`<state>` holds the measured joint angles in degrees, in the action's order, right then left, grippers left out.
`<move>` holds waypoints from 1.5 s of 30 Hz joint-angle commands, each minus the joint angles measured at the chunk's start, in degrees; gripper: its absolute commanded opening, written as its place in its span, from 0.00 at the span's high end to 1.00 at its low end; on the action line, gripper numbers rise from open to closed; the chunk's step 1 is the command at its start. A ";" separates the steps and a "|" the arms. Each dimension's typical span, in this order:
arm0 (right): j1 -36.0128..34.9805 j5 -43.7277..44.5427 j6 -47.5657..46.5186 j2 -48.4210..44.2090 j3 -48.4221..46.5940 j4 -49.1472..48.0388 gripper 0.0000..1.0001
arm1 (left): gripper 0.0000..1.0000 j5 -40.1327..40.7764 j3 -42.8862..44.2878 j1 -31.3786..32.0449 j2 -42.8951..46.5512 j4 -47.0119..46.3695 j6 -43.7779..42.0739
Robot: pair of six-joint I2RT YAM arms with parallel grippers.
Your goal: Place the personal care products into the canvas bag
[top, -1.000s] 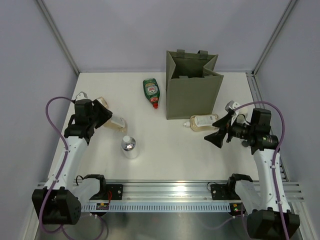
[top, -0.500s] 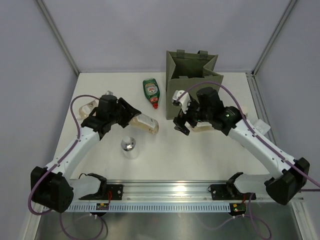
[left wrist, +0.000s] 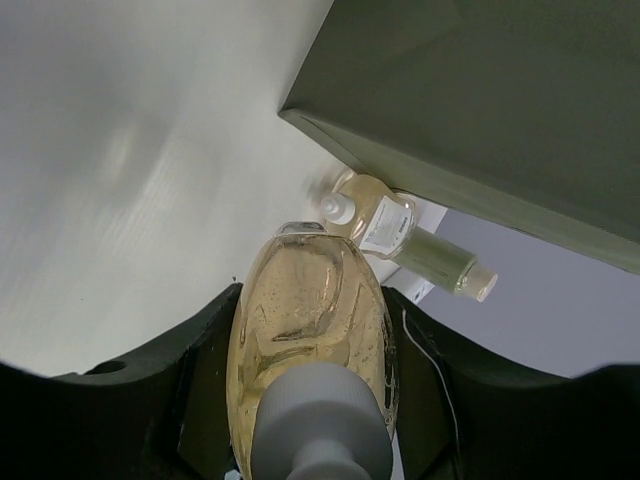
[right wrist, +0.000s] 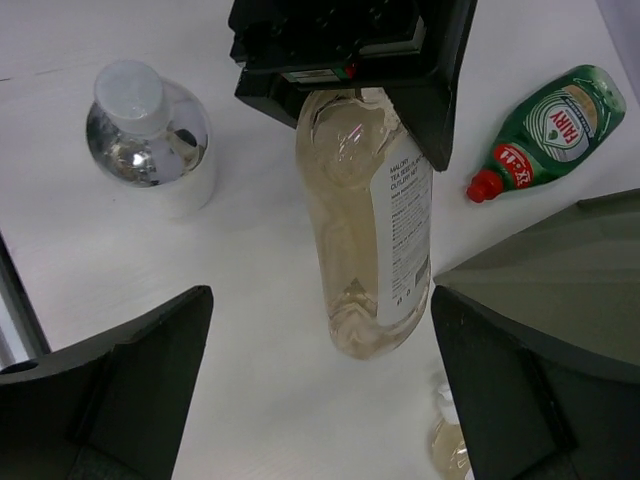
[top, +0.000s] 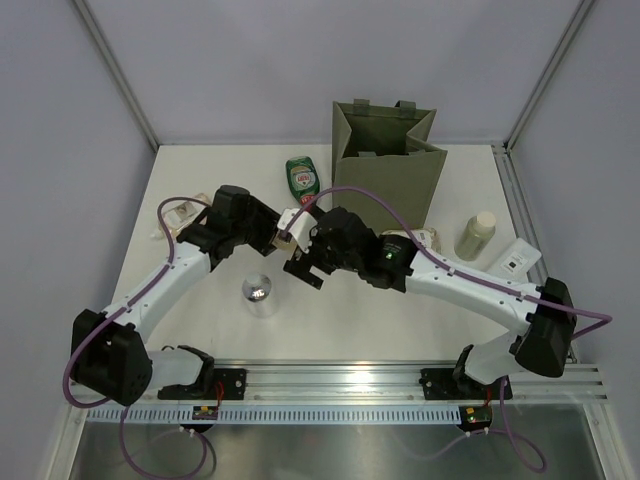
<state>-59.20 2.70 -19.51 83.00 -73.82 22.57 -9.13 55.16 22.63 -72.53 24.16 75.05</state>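
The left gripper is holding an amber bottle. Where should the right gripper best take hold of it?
Probably the free base half of the amber bottle, approached from the base end by the open right gripper: the left gripper clamps the cap end, leaving that half bare.

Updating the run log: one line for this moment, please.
left claw: shut on amber bottle | right claw: open, flanking bottle base | canvas bag: upright
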 commanded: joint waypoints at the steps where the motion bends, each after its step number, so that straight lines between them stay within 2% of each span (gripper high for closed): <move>1: -0.83 9.60 -1.32 1.99 2.27 -7.87 0.01 | 1.00 -6.51 3.20 0.66 2.39 -9.22 6.69; 5: -0.83 9.34 -2.11 4.35 2.72 -8.68 0.01 | 1.00 -8.27 2.85 1.18 2.83 -10.88 8.53; 9: -0.83 16.10 -4.48 7.87 3.16 -12.54 0.00 | 1.00 -9.59 2.68 1.89 3.45 -11.94 10.38; 13: -0.83 17.34 -5.63 9.55 4.47 -15.70 0.01 | 1.00 -10.30 1.89 2.15 4.68 -12.74 11.52; 16: -0.74 18.30 -6.85 9.55 5.27 -16.68 0.15 | 1.00 -10.47 1.27 2.15 5.82 -13.00 12.05; 17: -0.74 18.05 -7.38 9.03 5.35 -16.59 0.30 | 1.00 -10.65 0.75 2.15 6.08 -13.35 12.23; 18: -0.74 18.04 -8.08 8.85 5.62 -16.68 0.37 | 1.00 -10.65 0.48 2.15 6.26 -13.53 12.58; 20: -0.74 17.60 -8.70 8.23 6.06 -16.85 0.45 | 1.00 -11.17 -0.31 2.15 6.79 -14.58 13.19; 21: -0.74 17.60 -9.31 8.14 6.32 -16.94 0.59 | 1.00 -11.35 -0.49 2.15 7.05 -14.84 13.54; 23: -0.74 17.25 -10.02 8.31 6.15 -16.24 0.75 | 1.00 -11.79 -0.66 2.15 7.84 -15.37 13.81; 24: -0.57 16.82 -11.07 8.32 5.54 -14.50 0.88 | 1.00 -11.88 -0.92 2.15 8.19 -15.55 14.25; 27: 0.83 11.29 -15.02 7.09 3.61 -8.01 1.00 | 0.70 -12.41 -1.71 2.15 9.86 -16.51 14.69; 28: 1.45 7.45 -15.56 6.48 3.16 -6.59 1.00 | 0.61 -12.23 -1.98 2.15 10.39 -16.52 14.69; 29: 2.24 4.97 -16.08 4.99 2.55 -4.92 1.00 | 0.42 -12.06 -2.33 2.15 10.92 -16.78 14.69; 31: 4.95 -0.82 -15.91 3.75 0.79 -1.48 1.00 | 0.27 -11.62 -3.38 2.15 12.15 -16.69 14.25; 32: 5.75 -2.33 -15.83 2.44 0.52 -0.69 1.00 | 0.14 -11.44 -3.82 2.15 12.41 -16.43 14.16; 35: 8.48 -10.85 -16.70 -1.43 2.79 0.37 1.00 | 0.02 -11.27 -6.02 2.15 12.94 -17.30 13.64; 40: 9.45 -18.07 -17.67 -6.87 7.37 1.16 1.00 | 0.01 -10.04 -6.20 2.06 11.28 -17.48 10.65; 45: 13.75 -23.43 -16.09 -11.19 11.33 -0.06 1.00 | 0.01 -8.28 -2.95 1.36 9.25 -16.17 5.30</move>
<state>-48.21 -14.20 -35.31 76.66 -62.02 28.05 -18.02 49.45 24.51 -62.13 10.39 84.84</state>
